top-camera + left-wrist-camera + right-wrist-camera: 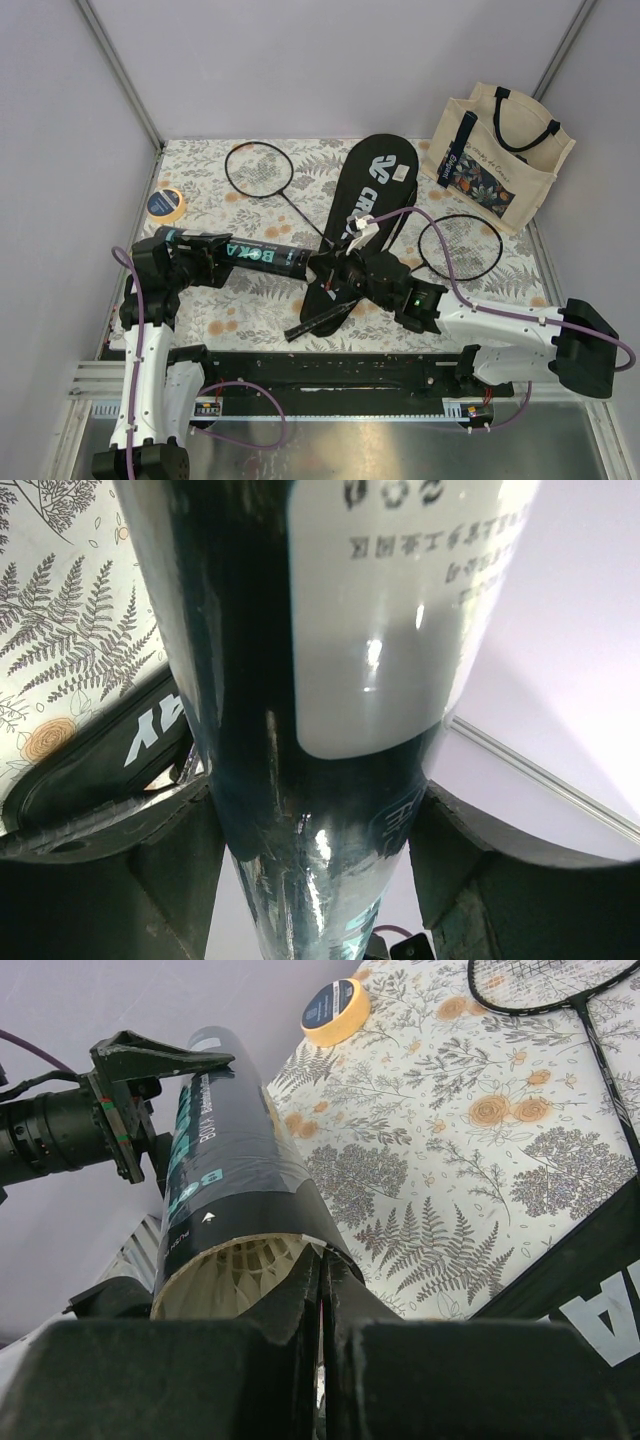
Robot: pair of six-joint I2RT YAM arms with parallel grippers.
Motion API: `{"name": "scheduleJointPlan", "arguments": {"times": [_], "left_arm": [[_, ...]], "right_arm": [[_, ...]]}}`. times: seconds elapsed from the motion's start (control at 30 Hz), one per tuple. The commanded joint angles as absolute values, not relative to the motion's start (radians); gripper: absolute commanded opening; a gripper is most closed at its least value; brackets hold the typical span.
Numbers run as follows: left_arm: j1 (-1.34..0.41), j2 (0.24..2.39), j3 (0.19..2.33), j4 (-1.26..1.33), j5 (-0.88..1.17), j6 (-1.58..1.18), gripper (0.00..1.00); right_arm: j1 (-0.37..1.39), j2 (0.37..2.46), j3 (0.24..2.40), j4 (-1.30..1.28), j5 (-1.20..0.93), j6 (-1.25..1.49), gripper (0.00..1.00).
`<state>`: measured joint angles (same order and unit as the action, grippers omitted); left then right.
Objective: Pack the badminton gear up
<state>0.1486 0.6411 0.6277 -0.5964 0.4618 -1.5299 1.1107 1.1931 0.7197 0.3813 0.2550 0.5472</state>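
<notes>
Left of the bag [375,185], the left gripper [205,255] clamps the tube [265,258] (shuttlecocks [235,1275] inside); the right gripper [322,1290] is closed, seemingly empty; the left racket [258,168] and right racket [460,247] lie unpacked.

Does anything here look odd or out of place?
Only the black tube: the left gripper holds it sideways in the air, its near end open, with white feather shuttlecocks showing inside.

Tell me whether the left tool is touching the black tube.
Touching. The left wrist view shows the black tube wedged in the left tool, with both fingers pressed against its sides and no gap.
</notes>
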Motion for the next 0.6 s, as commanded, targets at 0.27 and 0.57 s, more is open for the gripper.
{"name": "scheduleJointPlan", "arguments": {"times": [0.27, 0.57], "left_arm": [[0.133, 0.614, 0.624, -0.535, 0.471, -1.559, 0.25], [0.132, 0.649, 0.664, -0.569, 0.425, -1.571, 0.23]], "right_arm": [[1.124, 1.109, 0.739, 0.354, 0.318, 0.58, 0.32], [1.124, 0.942, 0.675, 0.158, 0.318, 0.66, 0.45]]}}
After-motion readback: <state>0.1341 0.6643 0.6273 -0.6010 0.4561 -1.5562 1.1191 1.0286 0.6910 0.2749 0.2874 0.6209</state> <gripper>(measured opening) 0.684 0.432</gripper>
